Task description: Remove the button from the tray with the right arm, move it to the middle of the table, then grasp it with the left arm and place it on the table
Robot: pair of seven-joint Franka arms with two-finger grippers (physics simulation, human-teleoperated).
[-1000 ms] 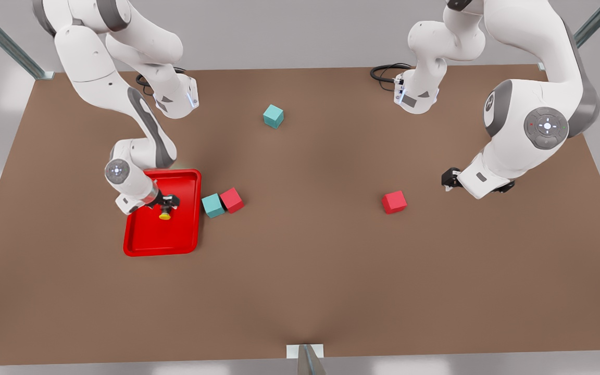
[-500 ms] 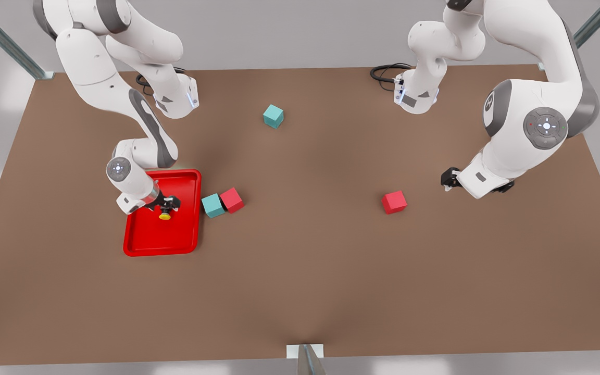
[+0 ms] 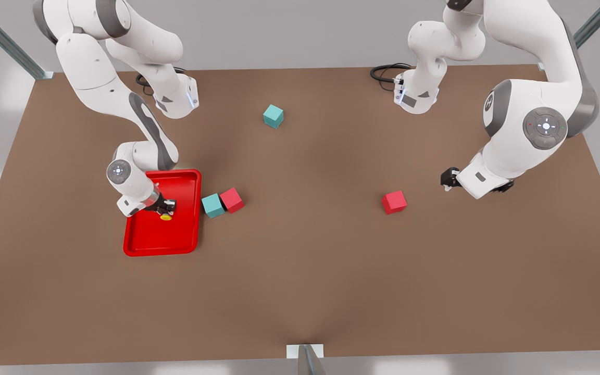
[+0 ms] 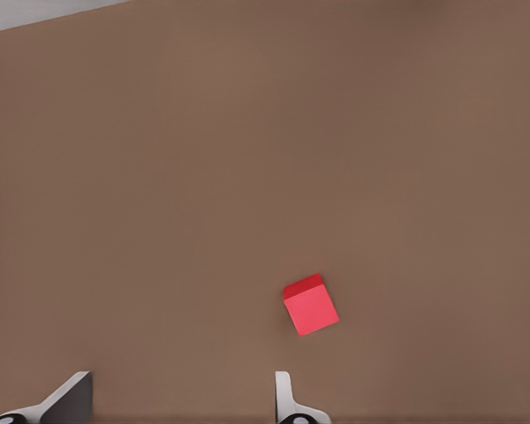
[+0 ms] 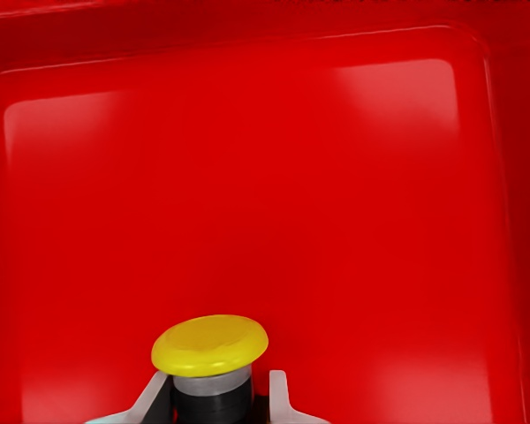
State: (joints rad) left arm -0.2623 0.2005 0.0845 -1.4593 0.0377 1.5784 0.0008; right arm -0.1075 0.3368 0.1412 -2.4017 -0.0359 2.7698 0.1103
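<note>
Right wrist view puts the button (image 5: 210, 353) directly between the right gripper (image 5: 214, 397)'s fingers (image 5: 278, 399): its yellow cap sits just beyond the fingertips, and the black and grey body below the cap is flanked closely on both sides by the two pale tips. They look closed onto the body, with only a small gap showing on the right side. Past the fingers lies the bare red floor of the tray (image 5: 336, 221), ending in its raised rim and rounded corner.

In the front view the right gripper (image 3: 163, 207) is down inside the tray (image 3: 185, 237), in the half nearer the arm's base, and the button (image 3: 165, 216) shows as a small yellow spot at the fingertips. Whether it rests on the tray floor or is raised off it cannot be told.

On the front view's right, the left gripper (image 3: 449, 179) hangs above the desk (image 3: 300, 281), waiting. Its wrist view shows the left gripper (image 4: 181, 402) with fingers (image 4: 71, 399) spread wide apart and nothing between them; a red cube (image 4: 310, 305) lies on the bare desk (image 4: 247, 132) ahead of them, off to the side of one fingertip and well apart from it. The same red cube (image 3: 394, 201) is seen in the front view between that gripper and the desk's middle.
</note>
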